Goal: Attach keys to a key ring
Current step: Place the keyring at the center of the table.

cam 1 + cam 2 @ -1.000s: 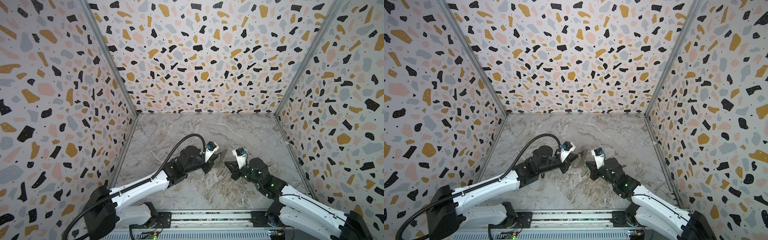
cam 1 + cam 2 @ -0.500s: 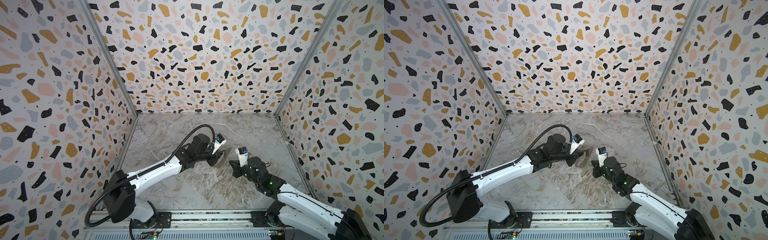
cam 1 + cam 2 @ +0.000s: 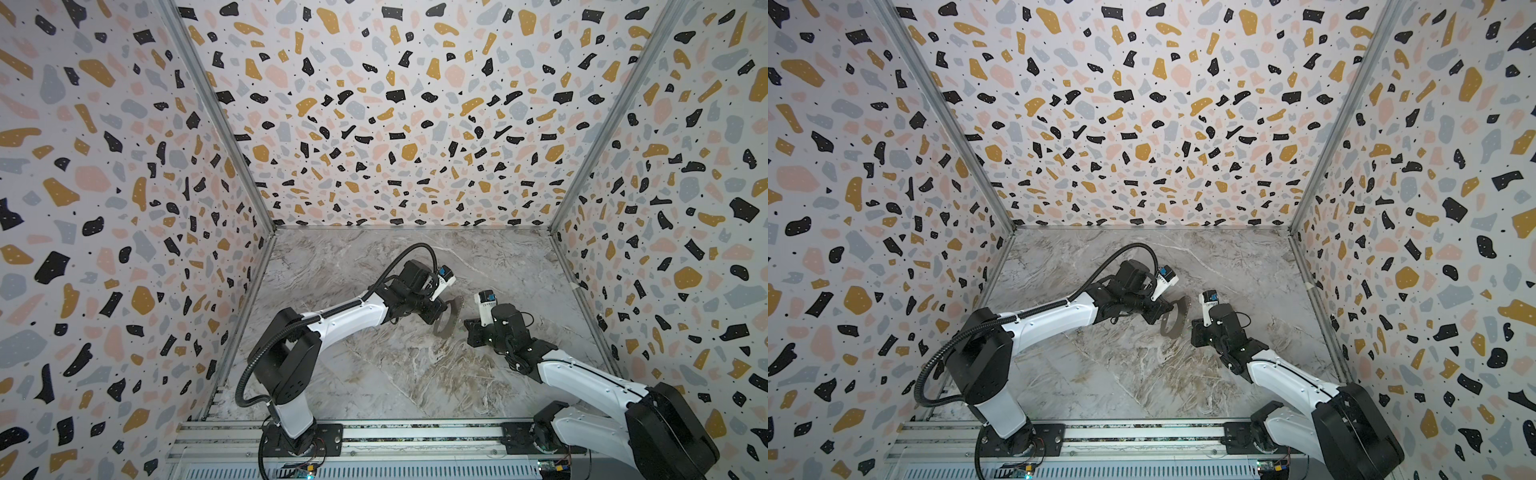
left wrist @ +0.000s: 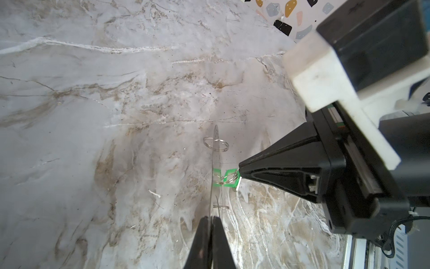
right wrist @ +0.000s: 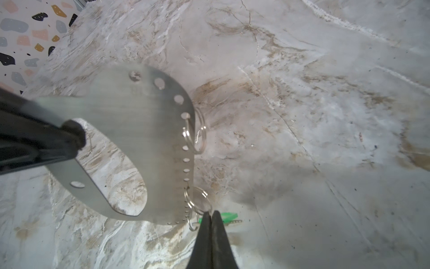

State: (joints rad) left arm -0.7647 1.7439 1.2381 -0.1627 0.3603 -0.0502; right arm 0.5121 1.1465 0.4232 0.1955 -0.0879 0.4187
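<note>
The key ring (image 5: 144, 130) is a flat grey metal plate with an oval opening and a row of small holes along one edge. My left gripper (image 4: 211, 219) is shut on its rim and holds it upright above the floor, edge-on in the left wrist view. It shows in both top views (image 3: 446, 320) (image 3: 1173, 320). Thin wire rings (image 5: 196, 132) hang from the holes. My right gripper (image 5: 210, 213) is shut on the lower wire ring (image 5: 197, 200), which also hangs from a hole in the plate. The green key (image 4: 226, 179) (image 5: 229, 216) sits at that ring, right beside the jaw tips.
The marble floor (image 3: 395, 374) lies under both arms, with patterned walls (image 3: 395, 124) on three sides. A metal rail (image 3: 374, 436) with the arm bases runs along the near edge. The two grippers (image 3: 438, 316) (image 3: 467, 332) sit close together mid-floor.
The left arm has stretched out farther, carrying the plate a little to the right toward the right gripper. The right gripper has also shifted a little to the right. Both have stayed shut.
</note>
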